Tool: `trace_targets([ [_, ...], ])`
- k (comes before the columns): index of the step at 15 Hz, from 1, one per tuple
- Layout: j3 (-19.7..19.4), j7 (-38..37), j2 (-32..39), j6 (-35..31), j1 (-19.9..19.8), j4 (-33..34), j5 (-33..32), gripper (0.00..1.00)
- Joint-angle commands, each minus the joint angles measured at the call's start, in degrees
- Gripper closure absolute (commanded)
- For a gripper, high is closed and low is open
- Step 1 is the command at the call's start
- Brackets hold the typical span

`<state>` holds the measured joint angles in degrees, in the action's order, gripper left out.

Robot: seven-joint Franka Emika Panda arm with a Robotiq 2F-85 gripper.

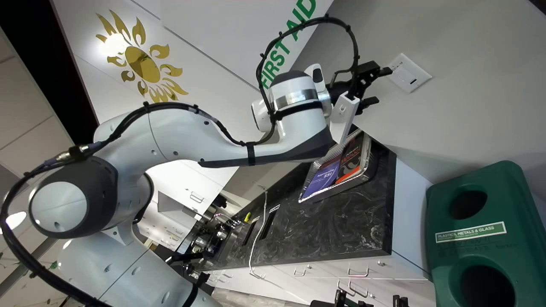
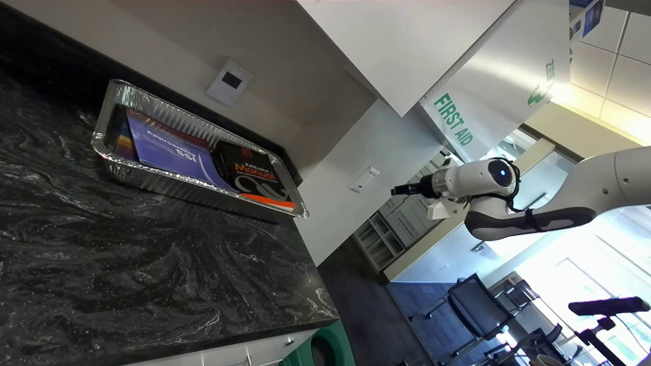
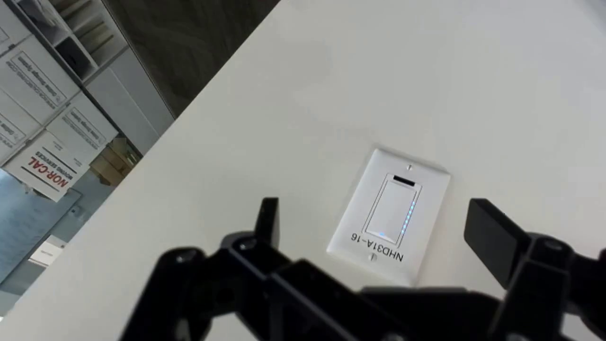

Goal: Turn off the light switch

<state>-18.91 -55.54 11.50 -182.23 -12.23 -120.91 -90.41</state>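
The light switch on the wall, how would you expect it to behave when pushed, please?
The light switch should probably stay put: two screw heads show in it. Its rocker, bordered by a thin outline, likely gives slightly. Being smooth-looking, it might let an angled push slip.

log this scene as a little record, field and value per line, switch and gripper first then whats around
target: light switch, white wall plate marked NHD31A-16
indicators: blue dots lit along the rocker's edge
gripper: jaws open, holding nothing, not touching the switch
on dark counter: foil tray with books inside
beside counter: green bin labelled plastics, metals & glass
signage: green FIRST AID letters
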Motion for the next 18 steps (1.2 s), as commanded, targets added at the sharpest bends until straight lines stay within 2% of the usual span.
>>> trace_targets([
  [1, 0.99, -12.95, 5.38, -5.30, -0.58, 9.70, -11.02, 0.00],
  [5, 6.37, -23.42, 10.09, -7.30, -3.95, 17.39, -16.33, 0.00],
  [8, 12.23, -29.77, 14.07, -6.71, -8.05, 21.55, -20.75, 0.00],
  [11, 19.94, -34.40, 17.65, -5.43, -13.61, 23.71, -26.67, 0.00],
  [15, 32.54, -38.65, 21.17, -2.01, -23.16, 23.31, -35.71, 0.00],
  [16, 27.40, -35.94, 19.48, -3.24, -18.91, 21.80, -31.53, 0.00],
  [18, 30.97, -36.69, 20.90, -2.80, -21.91, 22.01, -33.41, 0.00],
])
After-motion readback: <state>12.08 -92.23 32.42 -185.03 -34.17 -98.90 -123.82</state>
